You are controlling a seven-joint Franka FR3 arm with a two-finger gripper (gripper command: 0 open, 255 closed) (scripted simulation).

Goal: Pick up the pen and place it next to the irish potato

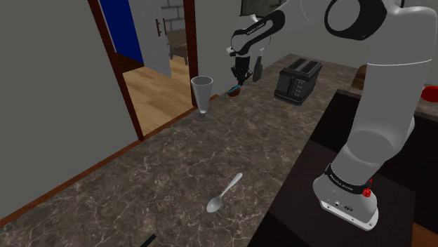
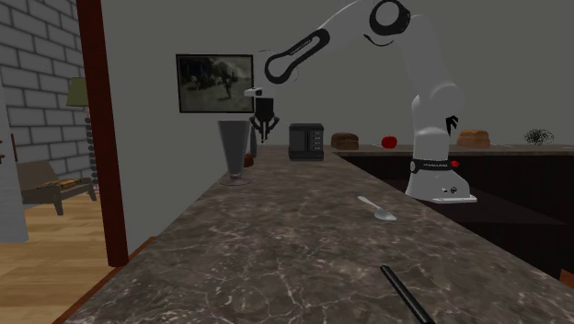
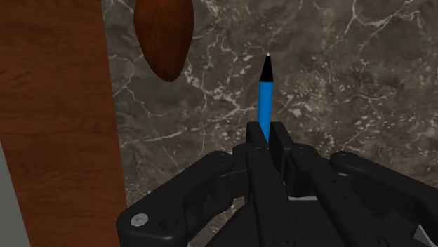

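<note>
Blue pen (image 3: 265, 95) is seen pinched between the closed fingers of the gripper (image 3: 269, 137), at the shoulder view's upper middle, over the marbled counter (image 3: 337, 77) near the brown potato (image 3: 164, 35). Lettering on the arm (image 1: 256, 28) cannot be read.

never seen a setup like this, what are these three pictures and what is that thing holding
It is a white robot arm on a stand, ending in a black two-finger gripper. One picture looks over the stone-patterned counter from beside the stand, one looks along the counter toward the arm, and one comes from a camera on the hand. On the counter stand a glass and a black toaster; a spoon lies nearer the stand. The fingers are shut on a blue pen, with a brown potato close by.
</note>
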